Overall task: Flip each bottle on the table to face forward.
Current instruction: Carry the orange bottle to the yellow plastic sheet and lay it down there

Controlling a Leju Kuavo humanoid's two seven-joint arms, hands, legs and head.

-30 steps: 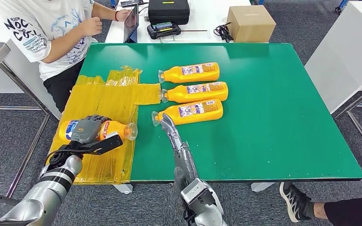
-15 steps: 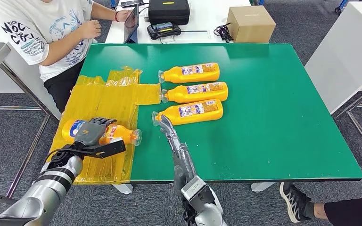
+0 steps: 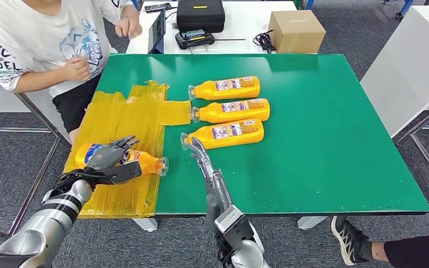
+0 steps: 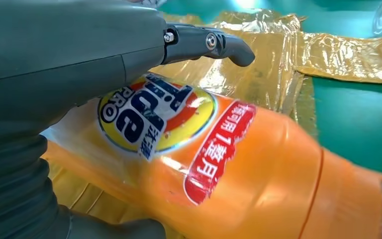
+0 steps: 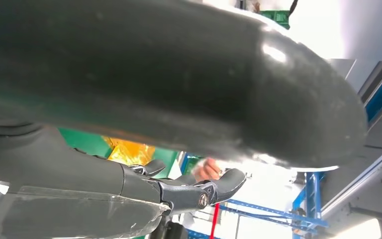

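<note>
An orange bottle [image 3: 145,163] lies on the yellow plastic sheet [image 3: 123,120] at the table's near left, cap to the right. Its front logo label [image 4: 154,114] faces up in the left wrist view. My left hand [image 3: 107,159] rests on the bottle's body, fingers [image 4: 214,44] straightened and lifted clear, thumb alongside. Three more orange bottles [image 3: 226,87], [image 3: 232,110], [image 3: 226,134] lie in a row on the green table [image 3: 324,145], caps to the left, small-print labels up. My right hand [image 3: 201,159] is flat with straight fingers, its tips by the nearest bottle's cap.
A person [image 3: 44,44] sits at the table's far left corner. Behind the green table are a cardboard box [image 3: 296,28], a black case [image 3: 200,12] and a small device [image 3: 194,38]. A white table [image 3: 413,61] stands to the right; a shoe [image 3: 349,237] shows below.
The left hand brought the bottle a little nearer and to the right, and its fingers uncurled off it. The person shifted their arms. The right hand stayed put.
</note>
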